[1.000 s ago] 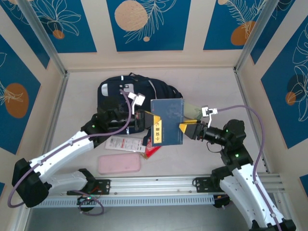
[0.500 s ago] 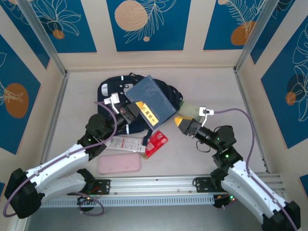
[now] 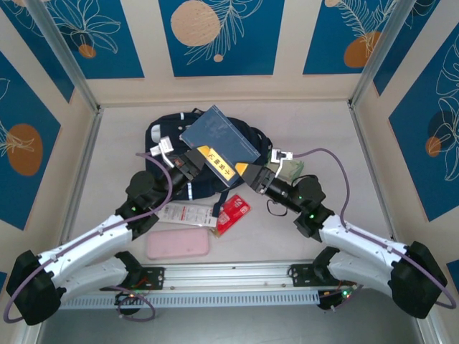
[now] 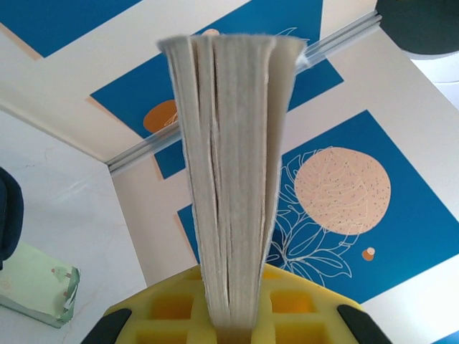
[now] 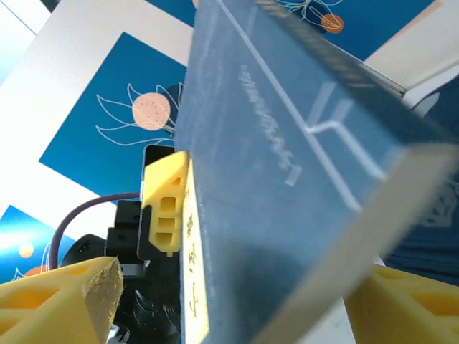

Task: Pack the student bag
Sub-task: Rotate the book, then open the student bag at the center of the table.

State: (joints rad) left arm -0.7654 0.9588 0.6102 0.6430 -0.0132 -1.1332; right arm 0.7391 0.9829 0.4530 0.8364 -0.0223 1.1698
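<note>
The student bag [image 3: 162, 136], navy with white stripes, lies at the back of the table. A blue book [image 3: 219, 140] with a yellow band is held tilted above it. My left gripper [image 3: 195, 163] is shut on the book's lower edge. In the left wrist view the book's page edges [image 4: 231, 165] rise out of the yellow pads [image 4: 161, 315]. My right gripper [image 3: 247, 173] stands open at the book's near right corner. In the right wrist view the blue cover [image 5: 287, 143] sits between my spread yellow fingers [image 5: 64, 301], apart from the left one.
A pink pencil case [image 3: 178, 244], a white packet [image 3: 188, 213] and a red packet [image 3: 233, 213] lie near the front. A pale green pouch [image 3: 292, 167] sits right of the bag. Walls enclose the table on three sides.
The left gripper has swung the book back and left, over the bag. The right gripper let go of the book's right edge, then moved left to its corner.
</note>
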